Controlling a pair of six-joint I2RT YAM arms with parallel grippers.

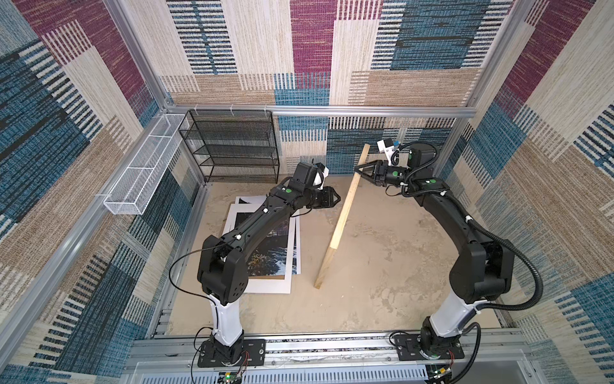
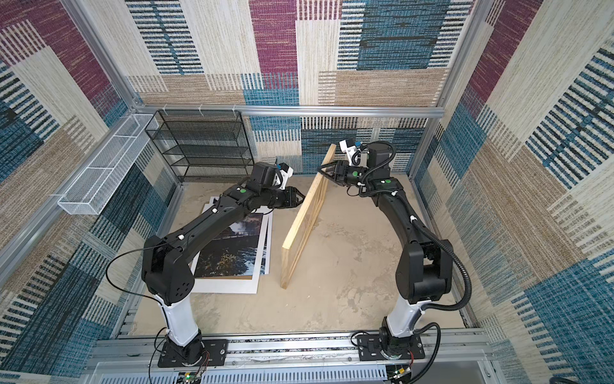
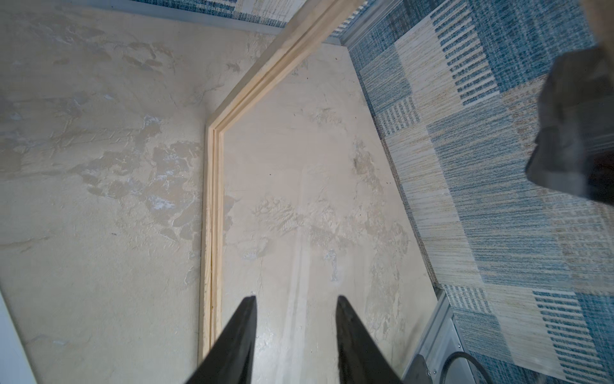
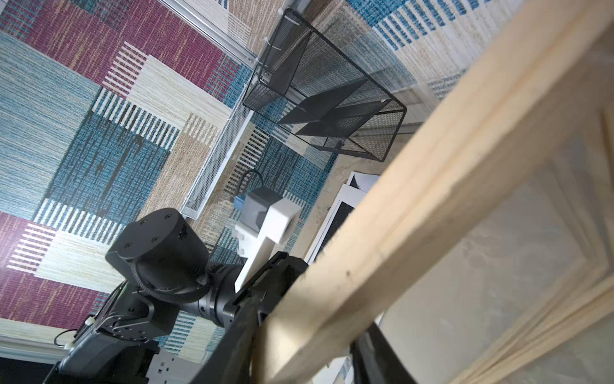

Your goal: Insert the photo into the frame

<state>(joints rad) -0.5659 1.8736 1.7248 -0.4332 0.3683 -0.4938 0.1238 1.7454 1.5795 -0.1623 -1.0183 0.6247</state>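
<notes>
Our right gripper (image 1: 360,169) clamps the top rail of the frame (image 1: 342,216), which stands on edge (the table (image 1: 382,266) shows through its opening). Our left gripper (image 3: 295,299) gapes, holding nothing, just beside it, the photo (image 1: 272,252) lying flat behind those fingers.

The frame (image 1: 339,226), a large rectangle of thin pale wood, is standing on one long edge on the surface (image 1: 382,266), running from near the middle toward the back wall and leaning slightly in both top views (image 2: 304,232). The right hand (image 1: 358,169) is gripping its upper rail near the far end. The photo (image 1: 269,252) is lying flat on the surface to the left of the frame, apart from it. Its dark rock and blue water are showing through the opening of a white mat (image 1: 265,286).
</notes>
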